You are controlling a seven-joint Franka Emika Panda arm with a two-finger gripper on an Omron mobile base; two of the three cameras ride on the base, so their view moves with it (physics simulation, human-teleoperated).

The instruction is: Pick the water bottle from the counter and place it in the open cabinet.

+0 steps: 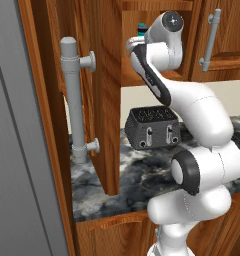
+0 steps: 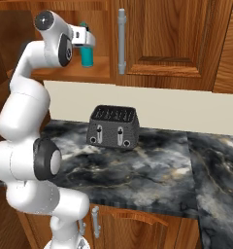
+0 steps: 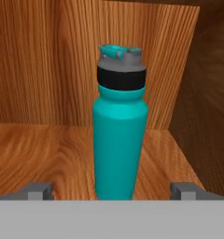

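Hand view: the water bottle (image 3: 119, 135) stands upright on the wooden shelf (image 3: 34, 154) of the open cabinet (image 3: 48, 60), its dark cap at 12 o'clock. The tool (image 3: 113, 190) is spread wide, one fingertip (image 3: 39, 190) at 8 o'clock and the other at 4 o'clock, each clear of the teal body, so nothing is gripped. The bottle appears placed; what remains is judged to be the withdrawal.

Risks. A retreat that drifts sideways could bring a finger against the slim, tall body and tip it; the cabinet's side wall (image 3: 207, 102) at 3 o'clock lies close by, leaving little room for correction on that side. A retreat that rises or rolls could catch the cap. How near the bottle stands to the shelf's front edge cannot be told from these frames; if near, a light knock might send it off the shelf.

Surroundings. In the left base view the cabinet's open door (image 1: 104, 100), with its silver bar handle (image 1: 74, 100), hangs at 9 o'clock of the arm, and the elbow must clear it when swinging back. In the right base view the bottle (image 2: 87, 54) shows just beyond the wrist at 11 o'clock, the neighbouring closed door (image 2: 172, 39) with its handle (image 2: 121, 41) at 1 o'clock. A dark toaster (image 2: 113, 126) sits on the marble desk (image 2: 152, 170) below the shelf, under the path of any fall.
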